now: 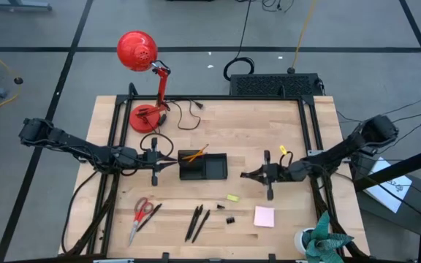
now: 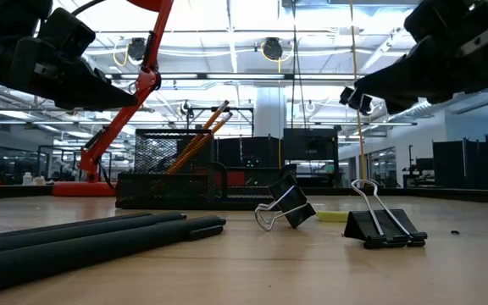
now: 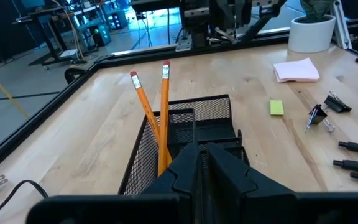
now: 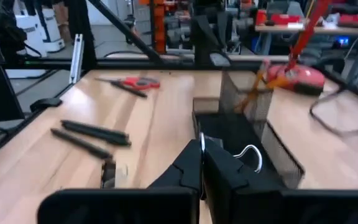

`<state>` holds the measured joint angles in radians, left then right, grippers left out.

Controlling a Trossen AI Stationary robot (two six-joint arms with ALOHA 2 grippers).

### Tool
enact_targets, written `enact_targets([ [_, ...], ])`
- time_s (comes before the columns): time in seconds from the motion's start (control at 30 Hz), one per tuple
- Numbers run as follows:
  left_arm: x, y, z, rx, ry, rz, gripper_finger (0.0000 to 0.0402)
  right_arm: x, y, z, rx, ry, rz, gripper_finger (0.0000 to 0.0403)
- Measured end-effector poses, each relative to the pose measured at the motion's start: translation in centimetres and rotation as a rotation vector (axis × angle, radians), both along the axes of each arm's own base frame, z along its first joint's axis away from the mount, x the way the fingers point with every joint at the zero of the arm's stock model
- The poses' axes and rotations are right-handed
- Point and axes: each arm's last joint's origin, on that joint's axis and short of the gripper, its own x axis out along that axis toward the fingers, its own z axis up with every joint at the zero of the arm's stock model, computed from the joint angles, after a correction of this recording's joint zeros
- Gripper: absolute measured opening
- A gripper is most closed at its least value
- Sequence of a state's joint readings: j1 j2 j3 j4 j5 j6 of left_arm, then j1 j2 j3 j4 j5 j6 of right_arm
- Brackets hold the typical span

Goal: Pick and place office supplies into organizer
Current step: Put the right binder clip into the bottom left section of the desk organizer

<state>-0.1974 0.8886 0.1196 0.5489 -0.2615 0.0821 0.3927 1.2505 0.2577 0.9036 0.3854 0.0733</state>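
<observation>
- Far left of the counter (image 1: 269,131): left gripper (image 1: 170,162) just beside the organizer's left end, pointing to it along its long side. Fingers slightly open in the left wrist view, nothing between them.
- Below it, at the near edge: red-handled scissors (image 1: 141,213), flat on the wood, long axis slanted, handles toward the organizer. Nearer to the left arm than to the right one.
- In the middle: the organizer (image 1: 214,169), lying between the two grippers. Two orange pencils (image 1: 194,153) standing tilted in its left compartment, erasers up.
- Near edge, middle: black pens (image 1: 198,219), side by side, slanted like the scissors. About the same way from both arms.
- A little to the right: two small black clips (image 1: 226,212) and, between them and the organizer, the tiny yellow piece (image 1: 232,197).
- Right of the organizer: right gripper (image 1: 243,174), tips close to its right end, pointing at it. Fingers closed in the right wrist view; a wire loop (image 4: 248,154) just beside the tips, perhaps the handle of a clip, but held or lying in the tray, hard to tell.
- Farther right, near edge: pink sticky-note pad (image 1: 264,216), flat, closest to the right arm.
- Judgement: everything not yet sorted lies toward the near edge from both grippers, so a turn down and toward that edge needed; scissors for the left, pad and clips for the right.
</observation>
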Motion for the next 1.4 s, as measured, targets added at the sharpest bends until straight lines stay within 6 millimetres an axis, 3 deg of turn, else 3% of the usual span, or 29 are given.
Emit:
enact_targets([
  [0.3,0.1,0.0,0.7,0.036,-0.068,-0.009,0.0042,6.2,0.9,2.9,-0.09,-0.029,0.035,0.0],
  [0.53,0.2,-0.1,1.6,0.02,-0.166,-0.008,0.0042,12.5,0.7,2.1,-0.123,0.153,0.034,0.0],
  [0.7,0.2,-0.3,1.6,0.025,-0.161,-0.021,0.0042,15.7,0.6,1.7,-0.129,0.186,0.011,0.0],
  [1.1,0.2,-0.3,1.5,0.047,-0.151,-0.029,0.0042,20.2,0.8,-0.1,-0.227,0.249,-0.023,0.0],
  [1.23,0.2,-0.3,1.5,0.048,-0.151,-0.029,0.0042,20.7,0.6,-1.1,-0.305,0.274,-0.082,0.0],
  [1.4,0.2,-0.3,1.5,0.063,-0.148,-0.031,0.0042,20.8,0.6,-0.8,-0.321,0.259,-0.095,0.0],
])
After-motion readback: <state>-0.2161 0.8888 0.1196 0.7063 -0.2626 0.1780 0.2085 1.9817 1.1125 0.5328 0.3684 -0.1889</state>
